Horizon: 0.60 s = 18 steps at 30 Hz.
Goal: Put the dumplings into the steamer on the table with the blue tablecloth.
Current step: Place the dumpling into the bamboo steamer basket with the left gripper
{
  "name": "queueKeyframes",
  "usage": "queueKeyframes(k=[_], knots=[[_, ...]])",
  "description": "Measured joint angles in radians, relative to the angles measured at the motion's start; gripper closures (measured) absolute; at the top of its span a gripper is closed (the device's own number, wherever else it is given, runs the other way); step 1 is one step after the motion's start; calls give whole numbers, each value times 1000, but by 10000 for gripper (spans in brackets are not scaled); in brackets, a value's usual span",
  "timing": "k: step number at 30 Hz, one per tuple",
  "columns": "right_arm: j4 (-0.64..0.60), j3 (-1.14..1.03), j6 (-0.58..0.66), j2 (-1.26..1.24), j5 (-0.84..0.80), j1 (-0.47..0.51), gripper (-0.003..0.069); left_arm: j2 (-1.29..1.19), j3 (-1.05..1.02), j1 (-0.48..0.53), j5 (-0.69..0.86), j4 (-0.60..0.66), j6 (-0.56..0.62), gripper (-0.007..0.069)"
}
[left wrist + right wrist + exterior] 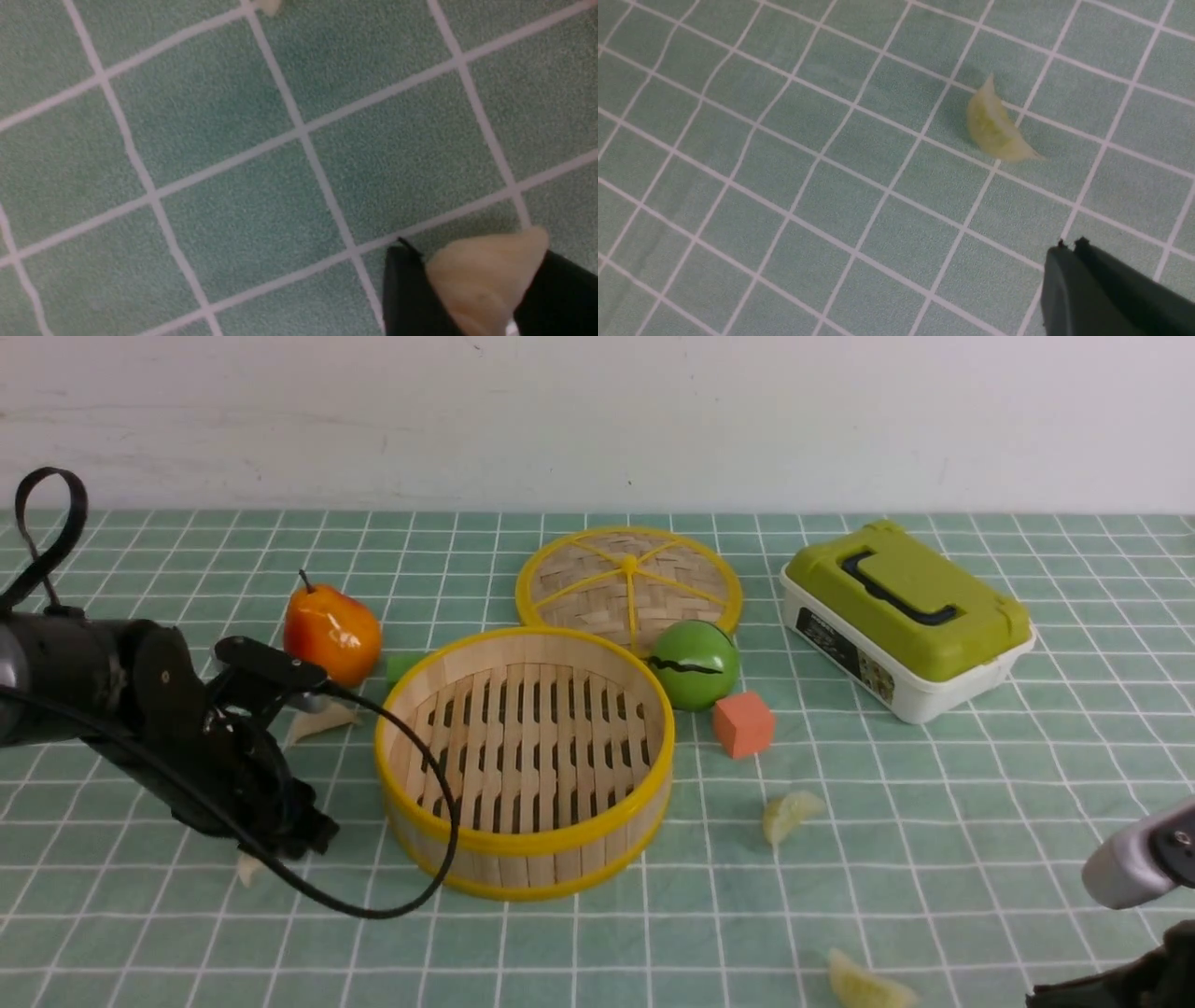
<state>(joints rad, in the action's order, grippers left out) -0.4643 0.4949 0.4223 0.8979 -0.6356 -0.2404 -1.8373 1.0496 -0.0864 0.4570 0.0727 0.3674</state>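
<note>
The steamer (523, 845), a round bamboo basket with yellow rims, stands mid-table with nothing in it. My left gripper (280, 845) is low over the blue tablecloth (653, 943), left of the steamer. It is closing on a creamy white dumpling (486, 275), which sits between the black fingers (406, 289); a tip of it shows under the hand (247, 868). Another white dumpling (322, 719) lies by the pear. Two yellow-green dumplings (792, 814) (864, 985) lie to the steamer's right. My right gripper (1069, 245) is shut and empty, near one yellow-green dumpling (994, 128).
Behind the steamer lie its woven lid (628, 583), a green ball (694, 665) and an orange cube (743, 723). An orange-red pear (331, 633) stands at the back left. A green-lidded box (906, 616) sits at the back right. The left arm's cable (439, 859) loops against the steamer.
</note>
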Motion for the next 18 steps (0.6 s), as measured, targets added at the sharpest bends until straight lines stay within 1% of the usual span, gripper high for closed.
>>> queueKeyframes(k=[1,2,6,8,11,12,13,15,17,18], knots=[[0,0,0,0,-1,0,648,1,2,0,7,1,-25,407],[0,0,1,0,-1,0,647,4,7,0,15,1,-49,441],[0,0,3,0,7,0,641,57,71,0,121,5,-200,430],[0,0,3,0,21,0,638,107,139,-1,172,51,-266,430],[0,0,3,0,35,0,637,158,235,-30,204,146,-308,430],[0,0,3,0,37,0,638,162,278,-58,203,178,-310,430],[0,0,3,0,39,0,638,162,293,-74,200,187,-311,430],[0,0,3,0,43,0,636,132,340,-143,183,200,-327,430],[0,0,3,0,44,0,636,85,372,-182,172,190,-349,430],[-1,0,3,0,44,0,636,31,398,-214,165,160,-367,430]])
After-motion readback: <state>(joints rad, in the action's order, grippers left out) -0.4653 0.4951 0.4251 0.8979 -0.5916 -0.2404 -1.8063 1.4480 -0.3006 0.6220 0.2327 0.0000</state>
